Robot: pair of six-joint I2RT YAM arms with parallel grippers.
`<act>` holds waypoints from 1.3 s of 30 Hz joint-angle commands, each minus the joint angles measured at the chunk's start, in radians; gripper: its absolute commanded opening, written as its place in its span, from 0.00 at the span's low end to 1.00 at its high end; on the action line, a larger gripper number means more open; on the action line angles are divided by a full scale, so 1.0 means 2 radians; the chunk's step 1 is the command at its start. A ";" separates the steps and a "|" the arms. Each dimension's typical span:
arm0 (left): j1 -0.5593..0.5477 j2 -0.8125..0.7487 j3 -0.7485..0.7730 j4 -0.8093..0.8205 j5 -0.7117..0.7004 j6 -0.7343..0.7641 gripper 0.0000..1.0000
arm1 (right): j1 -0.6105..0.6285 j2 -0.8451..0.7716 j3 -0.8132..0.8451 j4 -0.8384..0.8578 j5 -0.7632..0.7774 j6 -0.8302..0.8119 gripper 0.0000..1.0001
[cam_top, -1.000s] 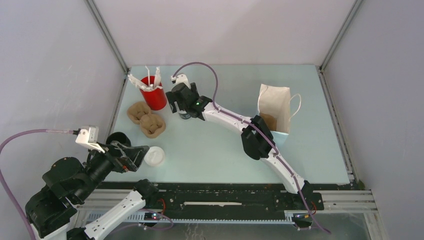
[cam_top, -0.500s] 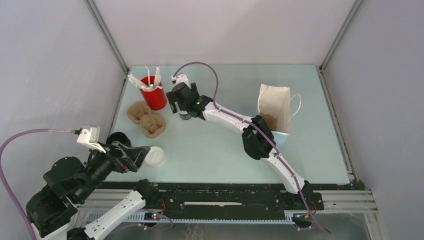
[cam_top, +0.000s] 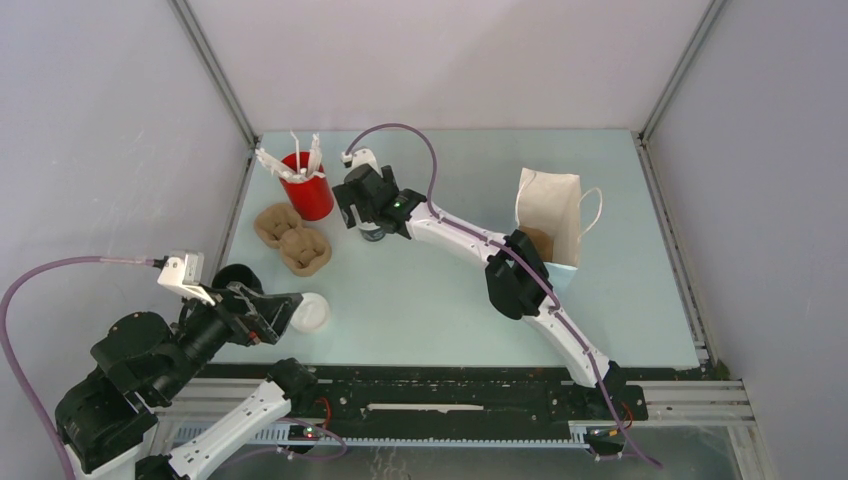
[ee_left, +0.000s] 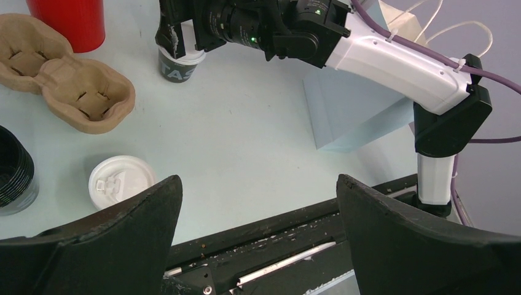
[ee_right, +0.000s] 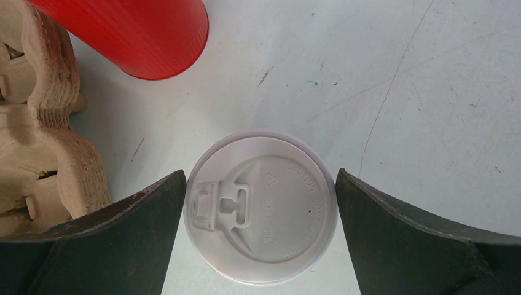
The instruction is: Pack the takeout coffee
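Note:
The takeout coffee (ee_right: 261, 206), a small black cup with a white lid, stands upright on the table beside the red cup. My right gripper (ee_right: 261, 176) is lowered over it, open, with a jaw close on each side of the lid. In the top view the right gripper (cam_top: 367, 212) hides most of the coffee (cam_top: 373, 234). The coffee also shows in the left wrist view (ee_left: 178, 64). The white paper bag (cam_top: 550, 225) stands open at the right. My left gripper (ee_left: 258, 179) is open and empty at the front left (cam_top: 285, 312).
A red cup with white cutlery (cam_top: 308, 190) and a brown pulp tray (cam_top: 293, 240) sit just left of the coffee. A loose white lid (cam_top: 311, 312) and a stack of black cups (cam_top: 235, 280) lie by the left gripper. Grey walls enclose the table.
Almost nothing has changed. The left arm has crept slightly right. The right gripper has stayed around the coffee.

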State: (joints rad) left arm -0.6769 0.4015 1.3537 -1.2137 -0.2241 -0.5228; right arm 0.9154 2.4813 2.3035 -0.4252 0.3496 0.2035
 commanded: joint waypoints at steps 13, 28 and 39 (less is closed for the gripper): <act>-0.002 0.012 -0.009 0.022 0.012 0.004 1.00 | -0.003 -0.049 0.035 -0.036 -0.003 -0.019 0.99; -0.002 0.011 -0.011 0.022 0.014 0.002 1.00 | -0.002 -0.049 0.033 -0.059 -0.022 -0.011 0.96; -0.002 0.010 -0.010 0.021 0.013 0.001 1.00 | -0.003 -0.037 0.043 -0.053 -0.024 -0.022 0.98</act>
State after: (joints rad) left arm -0.6769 0.4015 1.3407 -1.1923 -0.2054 -0.5228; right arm 0.9104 2.4599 2.3333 -0.5426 0.3031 0.1764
